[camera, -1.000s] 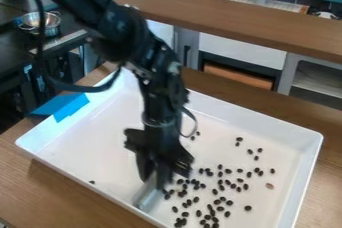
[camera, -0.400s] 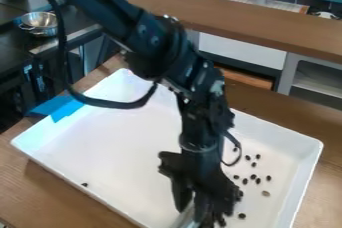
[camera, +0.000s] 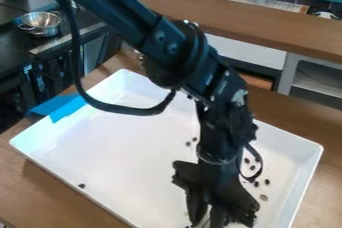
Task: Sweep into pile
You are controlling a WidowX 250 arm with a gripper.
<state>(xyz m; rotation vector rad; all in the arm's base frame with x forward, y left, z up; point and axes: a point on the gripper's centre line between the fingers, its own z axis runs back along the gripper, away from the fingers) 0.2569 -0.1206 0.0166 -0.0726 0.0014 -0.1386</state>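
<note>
The tool point(camera: 204, 217) hangs over the lower part of the white tray point(camera: 143, 218), right of centre in the frame, its tips low by the bottom edge. Its two fingers stand slightly apart, closed on a thin metallic piece point(camera: 203, 221) that shows as a sliver between them; whether that piece touches the tray floor I cannot tell. The dark beans point(camera: 267, 182) lie scattered in the tray: several up and to the right of the tool, beside the arm, two more above and left of it, and one near its tips at the bottom edge. A tan bean point(camera: 264, 197) lies right of the tool. Another dark bean sits well apart, by the tray's lower left wall. The tray rests on the wooden counter point(camera: 50, 189), blue tape point(camera: 56, 108) at its upper left side
</note>
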